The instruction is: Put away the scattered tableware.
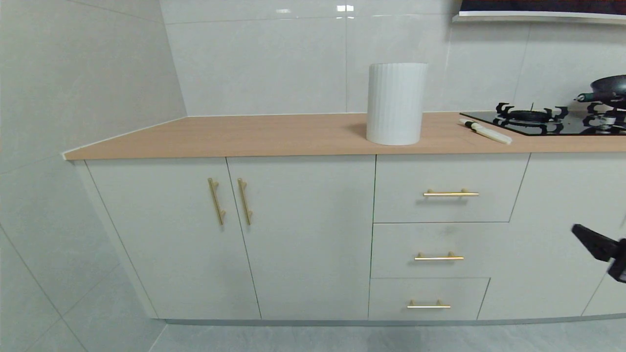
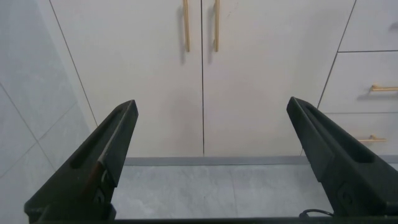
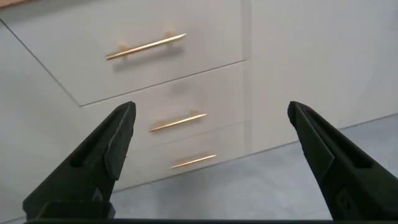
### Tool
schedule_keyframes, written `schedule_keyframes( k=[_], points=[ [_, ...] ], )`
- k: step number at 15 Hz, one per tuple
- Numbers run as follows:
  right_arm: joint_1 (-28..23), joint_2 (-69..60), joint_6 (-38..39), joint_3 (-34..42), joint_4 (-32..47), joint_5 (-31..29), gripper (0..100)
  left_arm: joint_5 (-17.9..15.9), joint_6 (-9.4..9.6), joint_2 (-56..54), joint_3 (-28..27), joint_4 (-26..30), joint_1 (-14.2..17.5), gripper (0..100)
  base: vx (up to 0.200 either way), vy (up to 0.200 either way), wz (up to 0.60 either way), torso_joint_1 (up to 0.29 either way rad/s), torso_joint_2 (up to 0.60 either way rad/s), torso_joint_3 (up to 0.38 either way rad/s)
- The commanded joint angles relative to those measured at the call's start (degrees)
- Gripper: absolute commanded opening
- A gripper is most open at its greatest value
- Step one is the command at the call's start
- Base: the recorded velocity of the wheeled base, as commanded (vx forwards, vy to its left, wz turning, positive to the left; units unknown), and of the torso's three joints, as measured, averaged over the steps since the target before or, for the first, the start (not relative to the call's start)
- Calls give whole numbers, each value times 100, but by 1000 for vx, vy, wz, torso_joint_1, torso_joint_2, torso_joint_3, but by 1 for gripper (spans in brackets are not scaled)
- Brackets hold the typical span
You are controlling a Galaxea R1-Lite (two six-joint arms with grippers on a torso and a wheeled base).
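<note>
Pale utensil (image 1: pixel 485 131) flat on countertop (image 1: pixel 244 134)

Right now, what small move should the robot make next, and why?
Probably lift the right pincer toward the utensil: it lies loose on the counter beside the stove, while the pincer is open, empty and low, facing the drawers.

Bright, soft, even light. Two small glare spots sit on the glossy tiles (image 1: pixel 345 8) up top. The jar (image 1: pixel 395 103) casts a faint shadow leftward on the counter (image 1: pixel 274 134); drawer handles (image 1: pixel 450 193) throw thin shadows just below. Lines of the cabinet (image 1: pixel 293 234) lean and bow toward the head view's edges. In the wrist views the left gripper (image 2: pixel 211 112) and right gripper (image 3: pixel 211 112) are dark shapes against the pale cabinet.
</note>
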Motion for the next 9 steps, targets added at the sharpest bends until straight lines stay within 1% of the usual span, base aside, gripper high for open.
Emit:
schedule_keyframes(
  k=[1, 3, 4, 5, 7, 9],
  points=[
    [-454, -3796, -684, 283, 2418, -146, 100, 0, -1, 0, 0, 2, 2, 100, 0, 0, 0, 0, 0, 0],
    [-454, -4956, -684, -157, 4194, -146, 100, 0, -1, 0, 0, 2, 2, 100, 0, 0, 0, 0, 0, 0],
    [-454, -5343, -684, -227, 4747, -155, 100, 0, -1, 0, 0, 2, 2, 100, 0, 0, 0, 0, 0, 0],
    [-481, -5660, -684, -174, 4993, -181, 100, 0, -1, 0, 0, -7, 2, 100, 0, 0, 0, 0, 0, 0],
    [-709, -6011, -684, 124, 5020, -217, 100, 0, -1, 0, 0, 2, 2, 100, 0, 0, 0, 0, 0, 0],
    [-709, -6002, -640, 502, 4879, -129, 100, 0, -1, 0, 0, 2, 2, 100, 0, 0, 0, 0, 0, 0]
  ],
)
